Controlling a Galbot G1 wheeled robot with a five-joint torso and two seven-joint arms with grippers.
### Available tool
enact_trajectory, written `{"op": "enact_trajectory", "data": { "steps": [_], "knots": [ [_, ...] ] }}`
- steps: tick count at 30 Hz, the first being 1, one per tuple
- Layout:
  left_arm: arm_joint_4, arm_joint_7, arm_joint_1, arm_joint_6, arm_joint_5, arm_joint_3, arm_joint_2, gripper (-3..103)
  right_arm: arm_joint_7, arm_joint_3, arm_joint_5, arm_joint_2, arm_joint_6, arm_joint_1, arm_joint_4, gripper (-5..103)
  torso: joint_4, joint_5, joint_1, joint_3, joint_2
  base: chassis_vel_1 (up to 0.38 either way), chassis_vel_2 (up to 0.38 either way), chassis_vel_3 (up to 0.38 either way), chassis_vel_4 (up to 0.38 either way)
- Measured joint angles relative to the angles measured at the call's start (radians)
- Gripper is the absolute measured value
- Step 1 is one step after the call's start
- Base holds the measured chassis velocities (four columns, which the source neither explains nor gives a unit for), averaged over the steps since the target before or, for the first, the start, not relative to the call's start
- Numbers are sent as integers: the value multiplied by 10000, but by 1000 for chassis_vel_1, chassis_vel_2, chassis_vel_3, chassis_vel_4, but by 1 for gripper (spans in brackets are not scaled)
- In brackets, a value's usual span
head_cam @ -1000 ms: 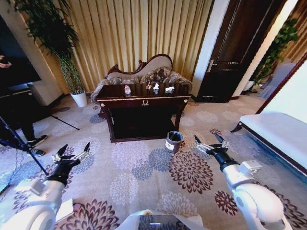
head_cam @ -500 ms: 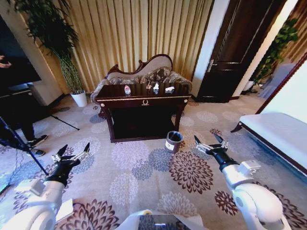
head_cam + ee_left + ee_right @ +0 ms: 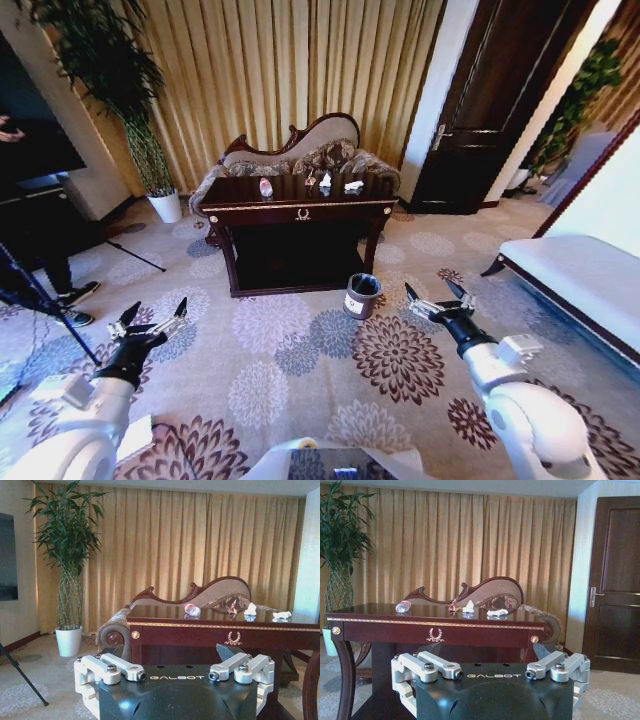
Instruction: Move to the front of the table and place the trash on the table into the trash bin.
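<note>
While the robot stands well short of the table, both arms hang low over the flowered carpet, empty. The left gripper has its fingers spread apart; the right gripper likewise. Just ahead and inboard of the right gripper stands the bin, on the carpet by the table's right front leg; the right arm is plainly the nearer to it. Farther on, straight ahead of both grippers and well apart from them, the trash sits on the surface: the bottle toward the left, lying on its side, then a wrapper and paper toward the right. A sofa and curtains lie behind.
</note>
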Motion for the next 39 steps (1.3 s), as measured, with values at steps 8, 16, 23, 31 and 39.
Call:
{"op": "enact_trajectory", "data": {
  "steps": [8,16,23,31,39],
  "knots": [
    [1,0,17,-53,0,15,-49,100,-16,-8,19,36,27,-10,-81,100,0,0,0,-1,0,0,0,0,0],
    [0,2,14,-98,2,18,-46,100,-26,-47,23,51,49,52,-135,100,0,1,-2,-2,1,-25,29,28,-20],
    [1,9,8,-119,13,31,-28,100,-31,-55,23,56,71,72,-181,100,0,0,-3,-1,1,-179,175,164,-185],
    [1,17,18,-136,37,71,-36,100,-40,-66,22,63,92,66,-204,100,0,-4,2,0,-1,-278,279,264,-272],
    [1,23,45,-170,85,117,-44,100,-46,-63,15,76,244,11,-224,100,-2,-5,3,0,-1,-268,287,278,-292]
  ]
}}
